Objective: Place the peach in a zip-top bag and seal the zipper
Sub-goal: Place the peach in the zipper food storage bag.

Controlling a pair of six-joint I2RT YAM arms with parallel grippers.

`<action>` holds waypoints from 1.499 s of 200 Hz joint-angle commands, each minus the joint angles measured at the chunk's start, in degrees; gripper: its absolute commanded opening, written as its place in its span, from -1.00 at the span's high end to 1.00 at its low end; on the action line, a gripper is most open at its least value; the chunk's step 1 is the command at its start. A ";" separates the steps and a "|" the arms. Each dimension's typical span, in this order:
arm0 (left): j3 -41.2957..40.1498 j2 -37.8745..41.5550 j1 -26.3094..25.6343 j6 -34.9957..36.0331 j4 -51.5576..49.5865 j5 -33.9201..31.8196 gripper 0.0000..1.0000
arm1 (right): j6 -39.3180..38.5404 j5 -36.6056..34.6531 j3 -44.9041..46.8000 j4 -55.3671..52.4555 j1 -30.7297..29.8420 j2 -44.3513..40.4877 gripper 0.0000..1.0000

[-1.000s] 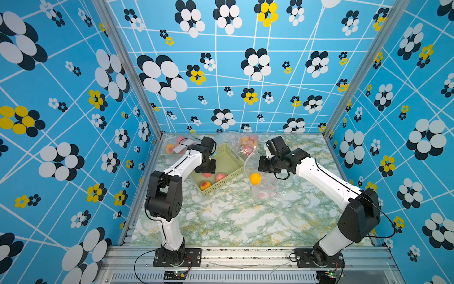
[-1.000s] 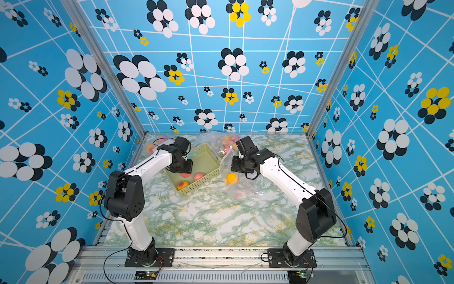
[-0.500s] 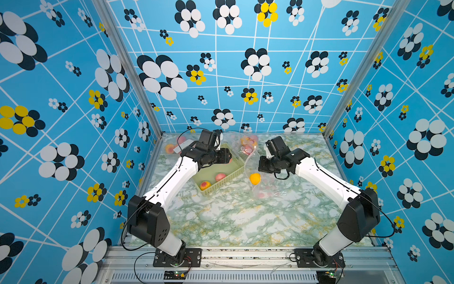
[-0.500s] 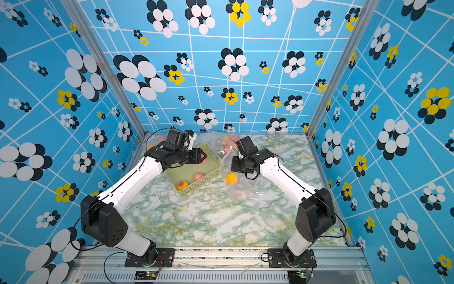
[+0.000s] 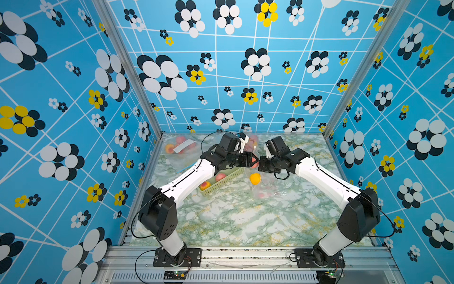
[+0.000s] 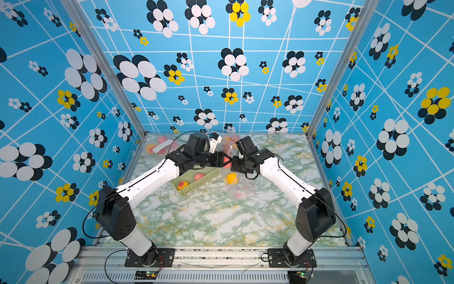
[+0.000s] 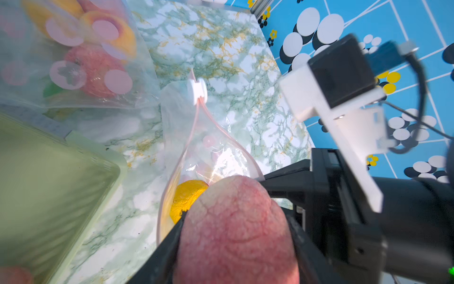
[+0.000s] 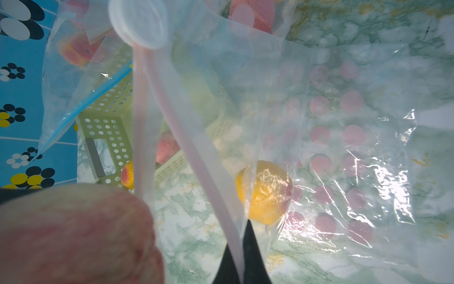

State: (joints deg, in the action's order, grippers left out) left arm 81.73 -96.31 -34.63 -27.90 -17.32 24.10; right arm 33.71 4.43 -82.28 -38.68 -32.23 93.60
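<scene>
My left gripper (image 5: 253,162) (image 7: 235,221) is shut on a pink-red peach (image 7: 235,236) (image 6: 227,162), held above the table right at the mouth of the clear pink-dotted zip-top bag (image 5: 269,190) (image 8: 344,147). My right gripper (image 5: 260,166) (image 8: 242,258) is shut on the bag's pink zipper rim and holds it up, so the mouth gapes. The peach (image 8: 73,233) shows beside that rim. A yellow-orange fruit (image 5: 255,178) (image 8: 265,191) lies inside the bag. The white slider (image 7: 197,89) sits at the far end of the zipper.
A pale green perforated basket (image 5: 221,183) (image 6: 199,183) with two peaches (image 5: 220,176) stands left of the bag, under my left forearm. Two other clear bags of fruit (image 5: 180,146) (image 5: 251,145) lie by the back wall.
My left arm has swung from the basket to the right with the peach in its grip, up to the bag's mouth. The right arm has kept still, holding the rim.
</scene>
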 commanded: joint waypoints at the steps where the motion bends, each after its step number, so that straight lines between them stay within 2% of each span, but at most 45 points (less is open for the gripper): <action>1: 2.44 -2.25 -0.61 0.22 -0.24 -0.19 -0.18 | 0.66 -0.38 -0.40 0.12 -0.47 -0.52 1.00; 41: 4.71 -5.05 -1.82 3.66 -6.03 -7.54 -0.24 | 0.74 -0.54 -0.29 0.00 -0.54 -1.19 1.00; 73: 6.68 -6.24 -3.06 5.66 -8.77 -13.03 -0.45 | 0.83 -0.47 -0.25 -0.15 -0.63 -1.48 1.00; 98: 7.99 -6.68 -3.77 6.45 -9.89 -14.48 -0.64 | 0.85 -0.64 -0.25 -0.30 -0.73 -1.69 1.00; 115: 7.96 -6.10 -3.92 6.45 -9.64 -14.78 -0.65 | 0.88 -0.87 -0.11 -0.41 -0.73 -1.74 1.00; 171: 4.34 0.37 -4.03 7.16 -6.98 -17.77 -0.64 | 0.80 -1.26 -0.15 -0.43 -0.72 -1.95 1.00; 229: -2.57 11.05 -3.95 10.16 -6.74 -27.10 -0.65 | 0.83 -1.44 -0.23 -0.81 -0.75 -2.11 1.00; 270: -2.86 12.32 -1.16 12.38 -16.07 -29.01 -0.71 | 0.75 -1.70 -0.60 -1.33 -0.82 -1.93 1.00; 300: -4.42 12.12 3.26 12.86 -20.86 -28.64 -0.94 | 0.48 -2.23 -0.80 -2.06 -0.82 -2.16 1.00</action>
State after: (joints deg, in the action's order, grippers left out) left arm 79.13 -84.05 -34.76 -16.62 -30.92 -3.14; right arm 33.91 3.62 -82.28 -38.79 -32.60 93.25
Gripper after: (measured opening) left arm 0.943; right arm 0.054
